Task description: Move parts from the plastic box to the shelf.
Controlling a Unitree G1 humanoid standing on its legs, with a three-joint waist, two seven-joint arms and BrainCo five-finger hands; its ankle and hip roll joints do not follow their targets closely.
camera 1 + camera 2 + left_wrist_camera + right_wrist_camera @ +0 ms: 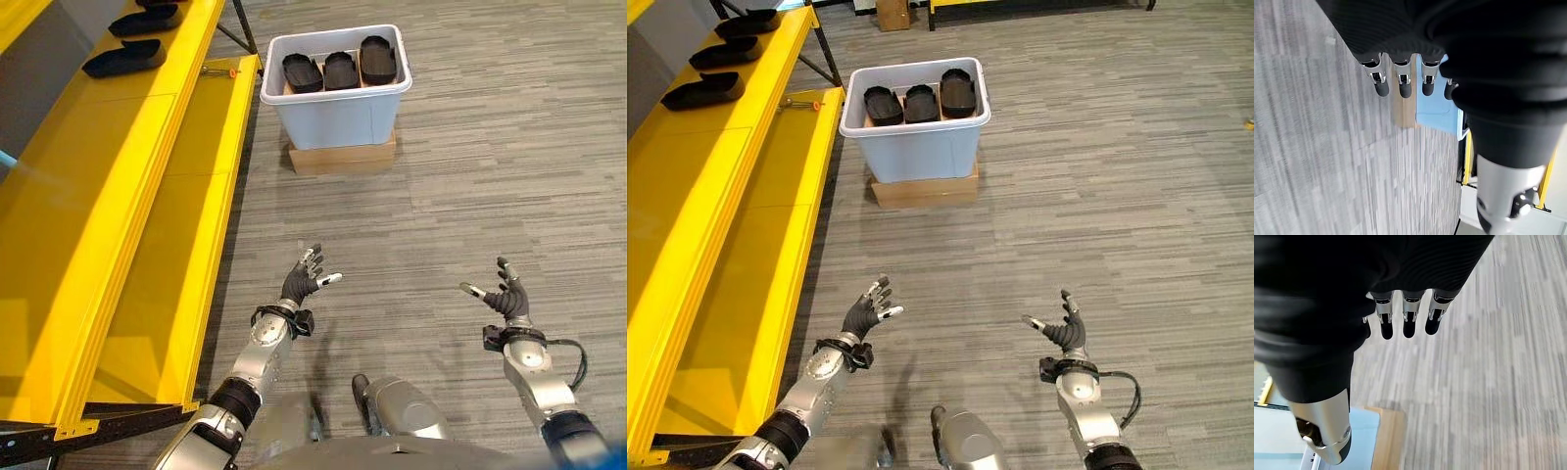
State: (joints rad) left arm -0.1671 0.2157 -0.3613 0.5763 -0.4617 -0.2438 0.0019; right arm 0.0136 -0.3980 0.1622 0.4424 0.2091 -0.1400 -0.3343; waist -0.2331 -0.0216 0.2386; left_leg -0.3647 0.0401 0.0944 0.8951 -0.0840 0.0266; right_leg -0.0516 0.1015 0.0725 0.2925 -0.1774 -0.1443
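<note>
Both hands empty, fingers spread: left hand [299, 283], right hand [509, 298]. Well short of pale blue plastic box [338, 116] holding three black moulded parts [340, 69]; likely approach stance.

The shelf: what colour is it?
Yellow; the shelf shows best in the left eye view.

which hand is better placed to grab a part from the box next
Probably the left hand: open and empty, it lines up almost straight below the plastic box and sits beside the shelf. The right hand, also open, hangs further off to the side.
</note>
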